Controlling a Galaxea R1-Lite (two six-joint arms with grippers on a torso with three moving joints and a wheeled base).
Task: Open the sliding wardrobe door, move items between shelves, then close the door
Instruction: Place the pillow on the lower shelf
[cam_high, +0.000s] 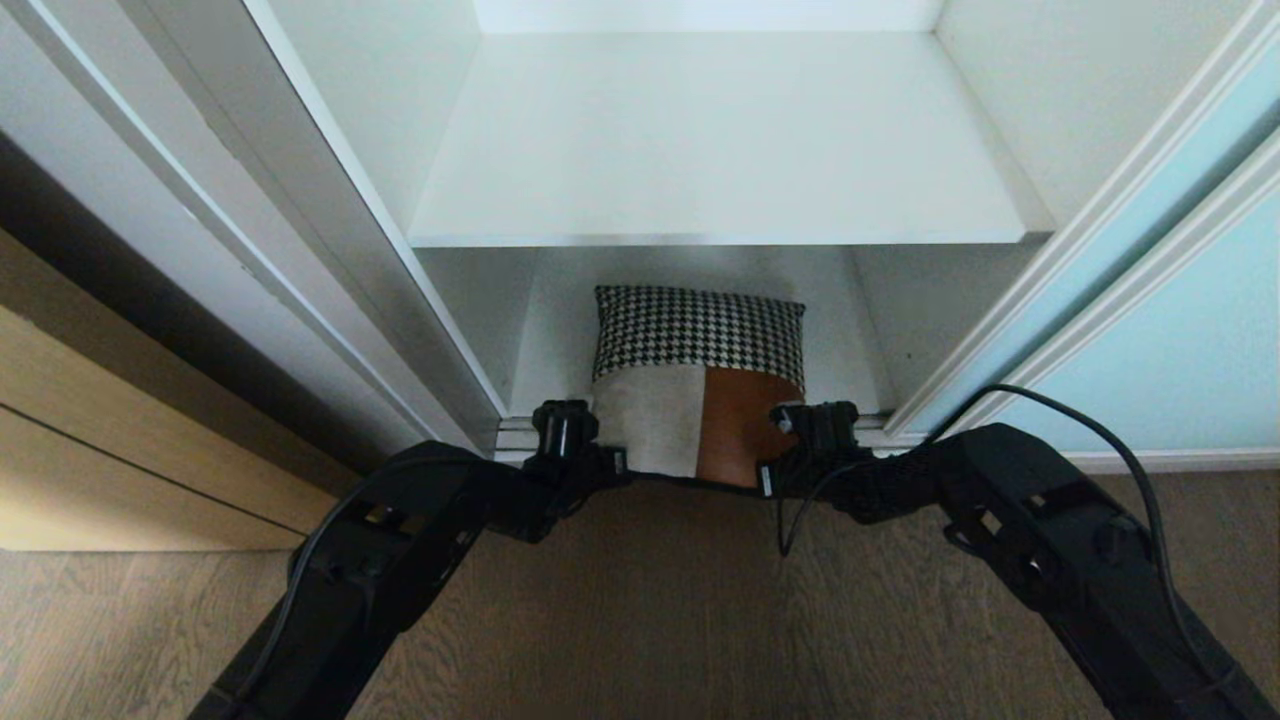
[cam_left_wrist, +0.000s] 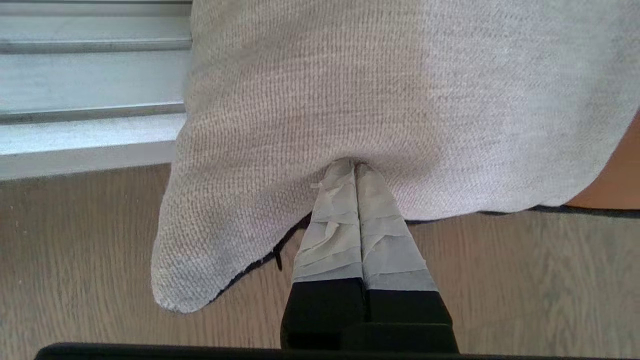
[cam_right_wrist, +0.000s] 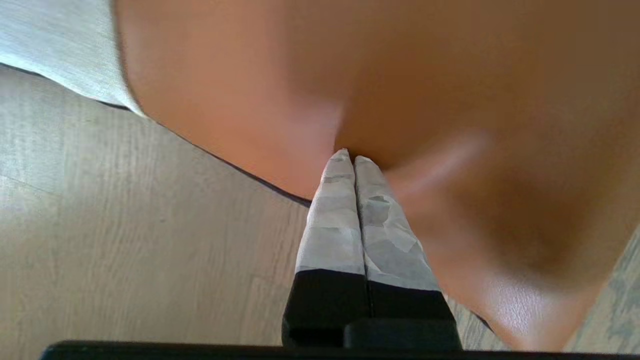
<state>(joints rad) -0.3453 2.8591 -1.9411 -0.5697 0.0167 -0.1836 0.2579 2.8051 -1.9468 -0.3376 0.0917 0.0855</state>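
left hand (cam_left_wrist: 356, 167), right hand (cam_right_wrist: 350, 157), pinching cushion (cam_high: 700, 370) corners

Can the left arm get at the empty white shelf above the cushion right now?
Probably not yet. The left tool is shut on the cushion, as is the right tool, so both are busy. The shelf is bare and the sliding door is open, so nothing else blocks it.

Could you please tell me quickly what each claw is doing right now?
Left claw: shut on the cushion, at its beige panel.
Right claw: shut on the cushion's brown panel.
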